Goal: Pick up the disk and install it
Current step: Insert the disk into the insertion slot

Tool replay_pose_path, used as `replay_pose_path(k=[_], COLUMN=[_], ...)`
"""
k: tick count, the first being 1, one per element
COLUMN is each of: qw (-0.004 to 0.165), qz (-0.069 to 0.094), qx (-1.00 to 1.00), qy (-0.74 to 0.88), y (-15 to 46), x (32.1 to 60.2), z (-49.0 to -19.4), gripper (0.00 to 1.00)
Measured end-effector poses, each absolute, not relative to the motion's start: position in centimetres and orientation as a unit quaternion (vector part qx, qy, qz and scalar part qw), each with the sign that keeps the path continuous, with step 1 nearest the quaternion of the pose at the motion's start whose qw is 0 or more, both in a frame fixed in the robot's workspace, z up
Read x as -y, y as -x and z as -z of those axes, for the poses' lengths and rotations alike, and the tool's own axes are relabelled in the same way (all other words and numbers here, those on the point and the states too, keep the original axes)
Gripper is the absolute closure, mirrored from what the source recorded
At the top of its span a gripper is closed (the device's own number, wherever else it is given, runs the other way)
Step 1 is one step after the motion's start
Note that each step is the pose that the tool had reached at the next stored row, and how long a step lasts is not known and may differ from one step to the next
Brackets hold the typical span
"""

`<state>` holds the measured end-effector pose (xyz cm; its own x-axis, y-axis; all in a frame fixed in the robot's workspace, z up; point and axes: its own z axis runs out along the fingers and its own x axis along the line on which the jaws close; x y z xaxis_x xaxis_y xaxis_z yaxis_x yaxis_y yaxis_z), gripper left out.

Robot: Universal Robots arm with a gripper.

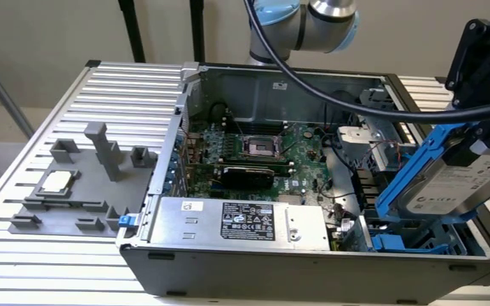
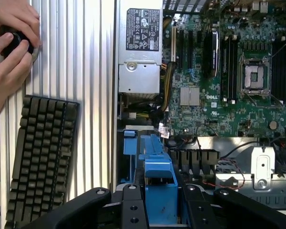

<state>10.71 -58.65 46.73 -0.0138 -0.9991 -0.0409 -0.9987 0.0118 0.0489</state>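
Noted slatted table [image 1: 23,268] under open computer case [image 1: 313,280]. Inside the case, found motherboard [image 1: 303,145] on its floor. Outside the case, saw black keyboard [image 2: 40,157] on the table. Logged silver power supply [image 1: 237,223] along the case's near wall. Recorded the disk [image 1: 458,185], steeply tilted in its blue carrier, above the case's blue drive bay [image 1: 398,243]. Confirmed gripper [image 1: 481,141] pinching the disk by the carrier's sides. Beyond the keyboard, spotted a person's hands [image 2: 9,71] on a black knob [image 2: 12,42].

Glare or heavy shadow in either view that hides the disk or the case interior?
Exterior view: even, soft light; no glare on the disk label; the computer case interior is dimmer than the ribbed table. Wrist view: the table is bright, nearly washed out beside the hands; the blue carrier is evenly lit, the motherboard free of glare.
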Motion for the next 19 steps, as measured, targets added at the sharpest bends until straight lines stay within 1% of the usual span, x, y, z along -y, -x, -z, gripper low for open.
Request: replay_pose_path(k=[12,19], qw=[0.004,0.004], qz=[0.031,0.031], qx=[0.711,0.711], qy=[-0.702,-0.702], y=[-10.6,-10.6], x=[58.6,58.6], z=[-45.2,-44.9], gripper=[0.67,0.67])
